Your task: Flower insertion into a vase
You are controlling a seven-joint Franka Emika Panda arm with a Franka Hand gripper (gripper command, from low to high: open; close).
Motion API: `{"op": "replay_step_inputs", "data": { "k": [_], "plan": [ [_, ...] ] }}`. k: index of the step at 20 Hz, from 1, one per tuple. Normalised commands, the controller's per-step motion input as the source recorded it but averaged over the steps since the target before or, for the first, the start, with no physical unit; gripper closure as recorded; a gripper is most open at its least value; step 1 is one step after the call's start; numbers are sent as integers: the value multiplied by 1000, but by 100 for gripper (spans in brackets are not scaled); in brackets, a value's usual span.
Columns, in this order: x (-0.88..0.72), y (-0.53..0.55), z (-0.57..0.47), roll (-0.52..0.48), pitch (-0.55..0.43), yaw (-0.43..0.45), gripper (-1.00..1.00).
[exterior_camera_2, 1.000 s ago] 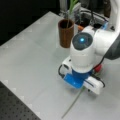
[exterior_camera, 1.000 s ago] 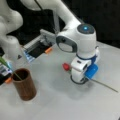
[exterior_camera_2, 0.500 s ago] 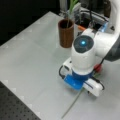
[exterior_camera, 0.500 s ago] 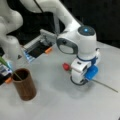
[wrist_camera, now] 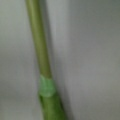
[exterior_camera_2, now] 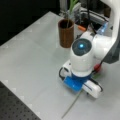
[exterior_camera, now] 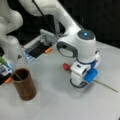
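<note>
A flower lies flat on the white table, its red head (exterior_camera: 66, 66) to the left of my gripper and its thin stem (exterior_camera: 107, 86) trailing out to the right. In a front view the stem (exterior_camera_2: 72, 104) runs toward the bottom edge. My gripper (exterior_camera: 78, 84) (exterior_camera_2: 77, 87) is down at the table, right over the stem's middle, and its fingertips are hidden under the hand. The wrist view is filled by the green stem (wrist_camera: 42, 62) at very close range. The brown wooden vase (exterior_camera: 25, 86) (exterior_camera_2: 66, 32) stands upright well apart from the gripper, with a green stalk (exterior_camera_2: 71, 7) in it.
A grey box with orange parts (exterior_camera: 42, 45) sits behind the gripper. The base of my own white arm (exterior_camera: 10, 42) stands at a front view's left, beside the vase. The table's dark perforated border (exterior_camera_2: 12, 107) lies at a front view's bottom left.
</note>
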Motion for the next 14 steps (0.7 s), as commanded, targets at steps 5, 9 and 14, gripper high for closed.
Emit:
{"op": "replay_step_inputs", "data": {
  "k": [5, 9, 14],
  "plan": [
    [197, 155, -99, -312, 76, 23, 100],
    [166, 204, -61, -293, 98, 11, 100],
    [66, 278, 43, -276, 117, 25, 100]
  ]
}}
